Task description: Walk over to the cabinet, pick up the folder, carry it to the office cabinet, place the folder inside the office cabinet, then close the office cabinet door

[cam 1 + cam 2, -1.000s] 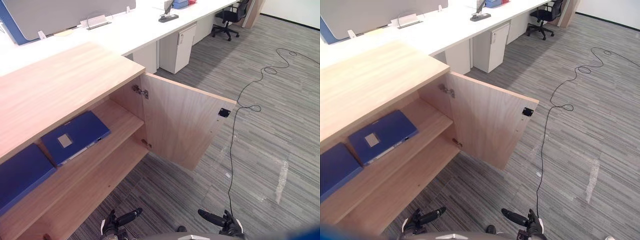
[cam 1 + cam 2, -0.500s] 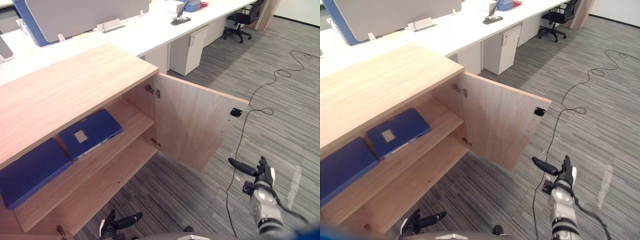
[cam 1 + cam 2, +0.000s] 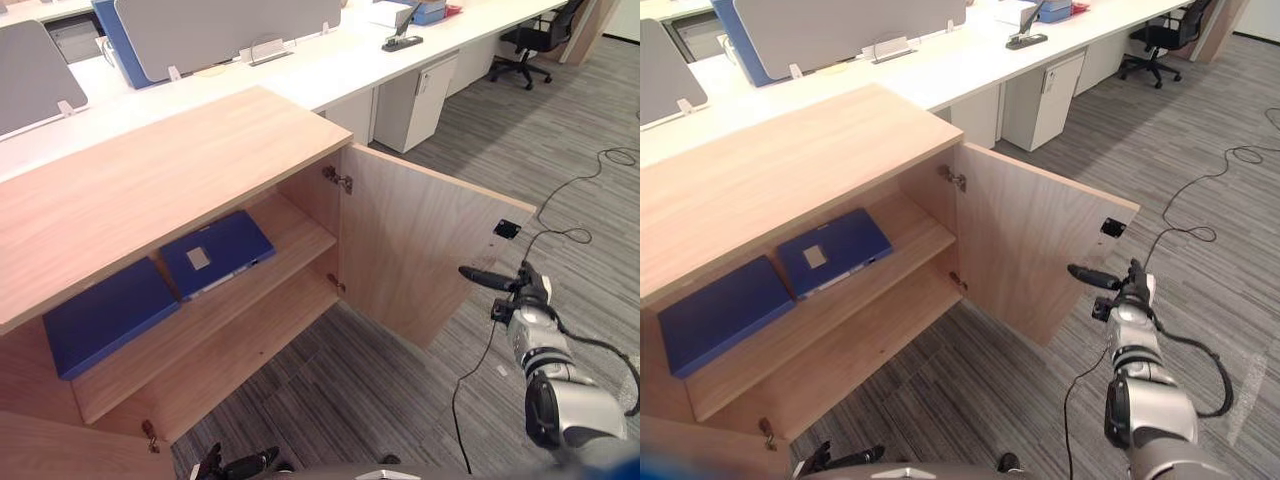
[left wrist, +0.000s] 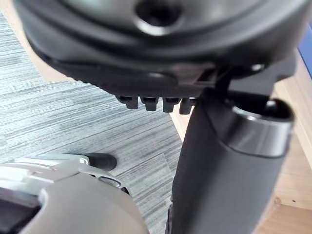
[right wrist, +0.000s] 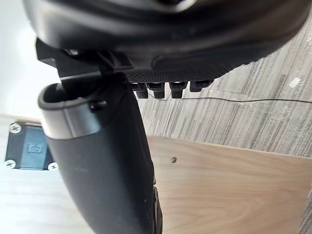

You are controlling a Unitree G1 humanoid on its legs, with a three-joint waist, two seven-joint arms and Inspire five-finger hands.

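Note:
The wooden office cabinet (image 3: 150,180) stands with its right door (image 3: 420,250) swung wide. On the upper shelf lie two blue folders: one with a white label (image 3: 218,253) and a plain one (image 3: 108,316) to its left. My right hand (image 3: 522,292) is raised, open and holding nothing, just off the door's free edge below the black latch (image 3: 506,229). The right wrist view has its thumb (image 5: 107,165) against the door's inner face (image 5: 219,185). My left hand (image 3: 240,465) hangs low and open near the floor.
A long white desk (image 3: 330,75) with grey partitions runs behind the cabinet. A white drawer unit (image 3: 420,95) and a black office chair (image 3: 535,40) stand farther back. The edge of a second door (image 3: 60,450) juts out at the lower left. Grey striped carpet (image 3: 400,390) lies in front.
The camera has swung, so the whole scene has shifted right. My right hand rose from down near the floor to the free edge of the open door. The folders have not moved.

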